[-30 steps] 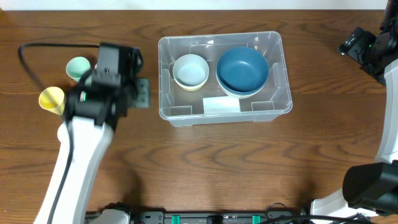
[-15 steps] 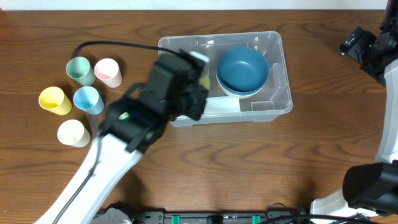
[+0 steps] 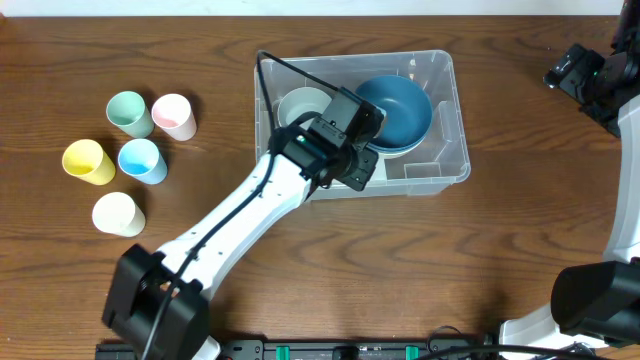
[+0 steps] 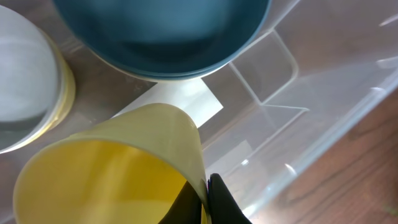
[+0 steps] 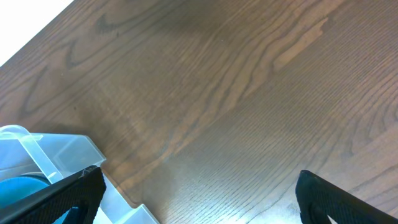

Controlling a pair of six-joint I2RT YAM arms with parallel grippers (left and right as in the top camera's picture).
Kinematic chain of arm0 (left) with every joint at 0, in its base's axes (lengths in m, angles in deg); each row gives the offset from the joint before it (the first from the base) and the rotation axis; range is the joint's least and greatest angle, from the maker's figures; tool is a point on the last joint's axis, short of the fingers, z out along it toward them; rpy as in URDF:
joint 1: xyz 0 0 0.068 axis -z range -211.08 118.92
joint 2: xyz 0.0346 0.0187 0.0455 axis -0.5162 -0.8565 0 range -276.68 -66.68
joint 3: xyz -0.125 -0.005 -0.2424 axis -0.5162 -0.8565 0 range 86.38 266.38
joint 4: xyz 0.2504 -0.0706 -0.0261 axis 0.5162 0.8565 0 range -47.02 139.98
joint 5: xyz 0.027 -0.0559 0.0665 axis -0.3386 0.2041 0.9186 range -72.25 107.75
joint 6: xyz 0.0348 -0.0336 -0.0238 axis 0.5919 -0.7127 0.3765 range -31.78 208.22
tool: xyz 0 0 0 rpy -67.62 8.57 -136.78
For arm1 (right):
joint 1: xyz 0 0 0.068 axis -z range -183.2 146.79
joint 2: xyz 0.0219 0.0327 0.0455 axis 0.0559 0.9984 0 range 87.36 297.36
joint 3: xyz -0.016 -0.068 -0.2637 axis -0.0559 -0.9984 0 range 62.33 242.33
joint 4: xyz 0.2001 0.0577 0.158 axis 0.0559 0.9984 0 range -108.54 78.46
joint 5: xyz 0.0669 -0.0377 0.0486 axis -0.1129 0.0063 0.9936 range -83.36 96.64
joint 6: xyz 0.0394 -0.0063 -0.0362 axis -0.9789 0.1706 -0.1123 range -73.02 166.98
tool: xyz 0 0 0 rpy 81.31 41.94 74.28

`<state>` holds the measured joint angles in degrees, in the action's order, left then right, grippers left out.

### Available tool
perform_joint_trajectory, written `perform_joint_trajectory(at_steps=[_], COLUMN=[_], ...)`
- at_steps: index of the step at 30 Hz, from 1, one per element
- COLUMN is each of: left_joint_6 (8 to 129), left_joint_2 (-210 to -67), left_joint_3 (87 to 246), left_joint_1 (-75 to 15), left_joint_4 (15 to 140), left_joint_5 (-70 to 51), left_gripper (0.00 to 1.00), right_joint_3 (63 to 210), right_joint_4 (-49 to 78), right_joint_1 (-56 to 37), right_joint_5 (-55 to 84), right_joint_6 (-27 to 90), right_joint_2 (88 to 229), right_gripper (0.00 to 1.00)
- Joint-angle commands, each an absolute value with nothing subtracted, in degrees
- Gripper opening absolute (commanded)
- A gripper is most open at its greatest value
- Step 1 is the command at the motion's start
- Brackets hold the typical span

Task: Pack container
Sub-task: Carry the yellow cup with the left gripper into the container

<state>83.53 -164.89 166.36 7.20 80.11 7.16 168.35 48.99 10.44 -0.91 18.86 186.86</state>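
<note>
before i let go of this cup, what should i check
1. Grip: ok, the left gripper pinches the rim of the yellow cup.
2. Cup over the container: ok.
3. Landing spot: ok, the floor by the pale label looks bare.
4. Gap to the blue bowl and the white bowl: cannot tell.
5. Other arm clear: ok, the right gripper hangs open over the table, outside the container.

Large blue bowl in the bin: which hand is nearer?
Left. The left hand, pinching a yellow plastic cup, is over the clear plastic bin beside the large blue bowl; the right hand is outside the bin, well off to its right.
</note>
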Motion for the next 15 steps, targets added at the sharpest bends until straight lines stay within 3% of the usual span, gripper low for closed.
perform_joint_trajectory(at_steps=[1, 15], left_joint_6=[83.38, 83.42], left_joint_2=[-166.86, -175.34], left_joint_3=[167.02, 166.97], left_joint_1=[7.27, 7.27], left_joint_4=[79.38, 75.73], left_joint_5=[6.59, 6.61], left_gripper=[0.06, 0.06], right_joint_3=[168.24, 168.24], right_joint_4=[49.01, 49.01], right_joint_1=[10.77, 10.77], right_joint_5=[-1.53, -1.53], right_joint_6=[18.1, 18.1], right_joint_2=[187.12, 187.12], right_gripper=[0.99, 0.99])
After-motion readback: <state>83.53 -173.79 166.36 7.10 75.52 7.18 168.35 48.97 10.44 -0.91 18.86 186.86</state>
